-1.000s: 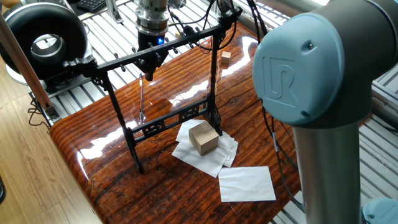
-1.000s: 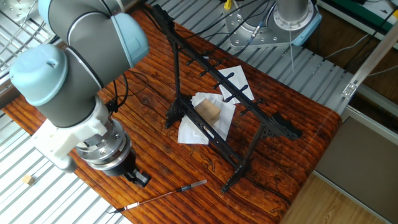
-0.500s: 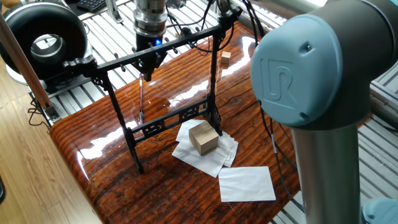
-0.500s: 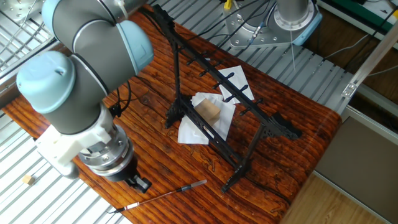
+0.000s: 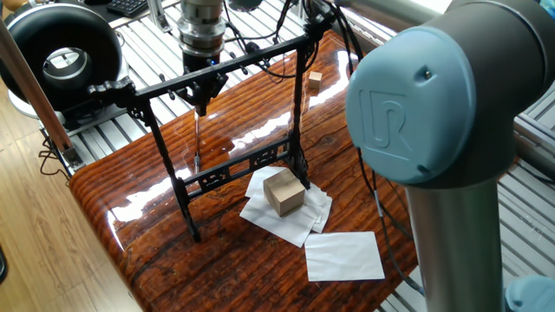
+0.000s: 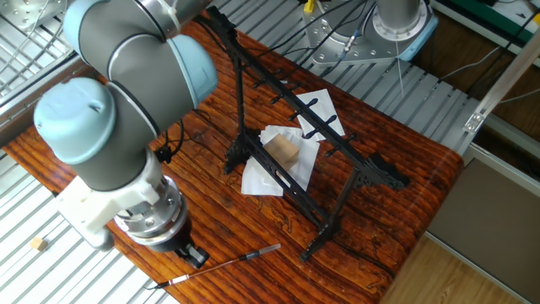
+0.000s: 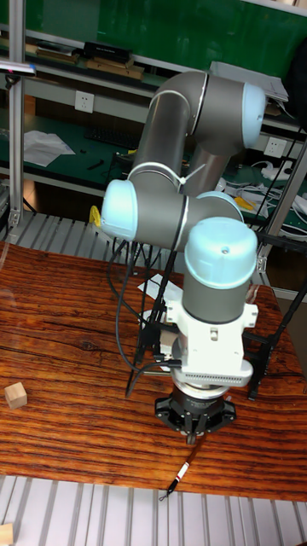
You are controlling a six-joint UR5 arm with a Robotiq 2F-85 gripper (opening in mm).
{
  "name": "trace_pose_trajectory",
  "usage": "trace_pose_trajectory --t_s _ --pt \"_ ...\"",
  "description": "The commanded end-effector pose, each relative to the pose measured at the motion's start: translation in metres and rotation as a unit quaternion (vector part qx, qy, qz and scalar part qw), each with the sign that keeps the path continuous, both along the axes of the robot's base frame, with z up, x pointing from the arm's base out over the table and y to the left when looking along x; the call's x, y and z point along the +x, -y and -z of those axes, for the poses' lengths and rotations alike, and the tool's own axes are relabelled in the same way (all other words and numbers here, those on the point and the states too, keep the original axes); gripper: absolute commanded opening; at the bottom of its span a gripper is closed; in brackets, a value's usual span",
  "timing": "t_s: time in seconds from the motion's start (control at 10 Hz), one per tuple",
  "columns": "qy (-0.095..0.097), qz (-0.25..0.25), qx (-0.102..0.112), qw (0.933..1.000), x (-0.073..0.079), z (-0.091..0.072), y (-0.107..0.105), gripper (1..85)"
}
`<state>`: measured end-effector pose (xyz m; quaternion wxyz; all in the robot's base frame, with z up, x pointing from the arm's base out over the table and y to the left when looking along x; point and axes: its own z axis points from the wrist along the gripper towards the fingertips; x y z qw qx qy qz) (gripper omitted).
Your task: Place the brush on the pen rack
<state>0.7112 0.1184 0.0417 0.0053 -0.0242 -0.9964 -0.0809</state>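
Observation:
The brush (image 6: 224, 264) lies flat on the wooden table (image 6: 202, 160) near its edge, a thin dark rod with a pale tip; it also shows as brush (image 5: 196, 139) and brush (image 7: 175, 483). The black pen rack (image 5: 243, 62) stands upright across the table, seen again as pen rack (image 6: 283, 87). My gripper (image 6: 196, 256) points down just above the table, close beside the brush's middle and apart from it. In the first fixed view the gripper (image 5: 201, 102) sits behind the rack's top bar. The gripper (image 7: 194, 437) holds nothing; its dark fingers bunch together and no gap can be made out.
A wooden block (image 5: 284, 191) rests on crumpled white paper beside the rack's foot, with a flat white sheet (image 5: 344, 256) nearer the front. A small wooden cube (image 5: 314, 80) lies on the table's far side. A black round device (image 5: 61, 52) stands off the table.
The arm has shifted the gripper a little sideways, closer to the brush. The brush and rack have not moved.

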Motion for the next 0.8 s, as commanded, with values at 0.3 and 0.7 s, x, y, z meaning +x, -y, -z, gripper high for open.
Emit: trace_pose_trajectory --t_s 0.3,0.7 --pt "-0.010 0.045 -0.007 0.9989 0.0059 -0.0011 -0.0082 2.7" --pt "-0.032 0.072 -0.002 0.9969 0.0051 -0.0031 -0.0148 1.0"
